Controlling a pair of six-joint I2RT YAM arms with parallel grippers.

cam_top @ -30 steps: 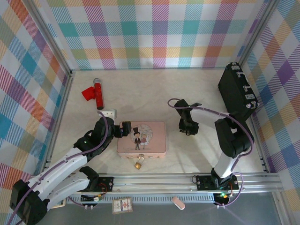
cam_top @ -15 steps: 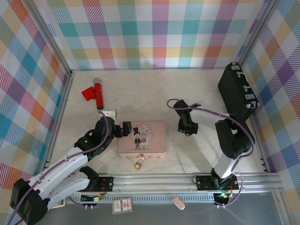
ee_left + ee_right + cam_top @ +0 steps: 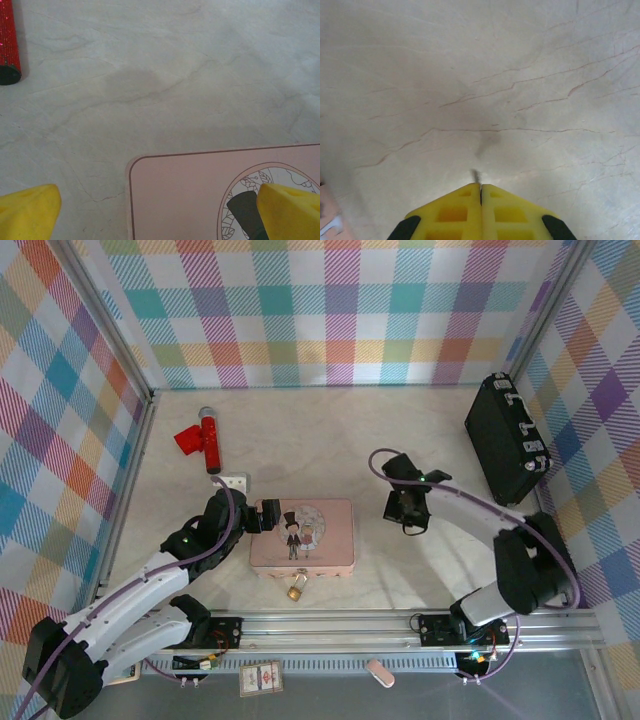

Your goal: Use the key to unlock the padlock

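The small brass padlock (image 3: 296, 590) hangs at the front edge of the pink illustrated box (image 3: 303, 535), shackle toward the box. My left gripper (image 3: 266, 514) is open at the box's left end; in the left wrist view its yellow fingertips (image 3: 30, 212) straddle the corner of the box (image 3: 190, 195). My right gripper (image 3: 408, 522) hovers right of the box, over bare table. In the right wrist view it (image 3: 480, 187) is shut on the key (image 3: 476, 176), a thin grey tip poking out between the yellow pads.
A red glittery cylinder (image 3: 205, 438) lies at the back left, its end showing as the red tube (image 3: 7, 42). The small white block (image 3: 232, 482) behind the left gripper is part of the arm. A black case (image 3: 505, 435) leans at the right wall. A metal rail (image 3: 400, 625) runs along the front.
The right arm's elbow has swung out to the right and its gripper has shifted slightly right and nearer, now shut. The left arm has not moved.
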